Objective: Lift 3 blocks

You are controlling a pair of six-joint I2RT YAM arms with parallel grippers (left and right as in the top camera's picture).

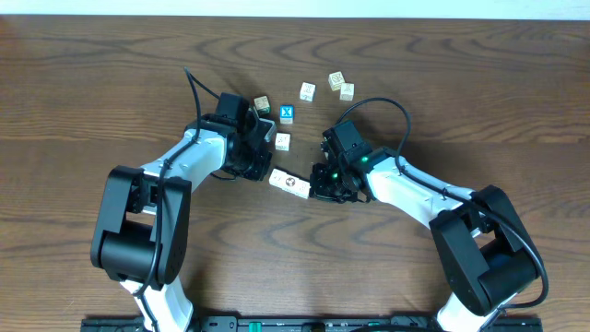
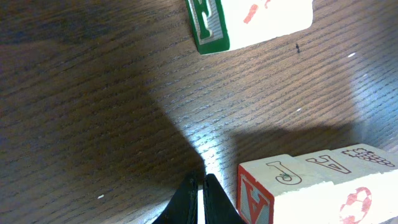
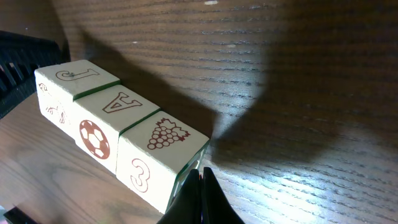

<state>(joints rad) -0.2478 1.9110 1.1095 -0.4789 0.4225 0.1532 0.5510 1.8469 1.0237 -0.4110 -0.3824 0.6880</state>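
We find the three blocks (image 1: 289, 184) hemmed in at both ends: the left gripper (image 1: 265, 171), fingers pressed together, sits at the row's left end, and the right gripper (image 1: 313, 189), likewise closed, at its right. On the far side a cube (image 1: 282, 141) stands near, with the blue cube (image 1: 287, 113) beyond. Only bare table (image 1: 295, 240) lies on the near side, so we could come in there or from above.

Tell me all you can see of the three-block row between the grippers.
The three-block row looks like cream wood: cubes face to face in a straight line, tops showing a football and 3, far sides J, A and grapes. The shut left gripper and right gripper stand at its ends; contact is unclear.
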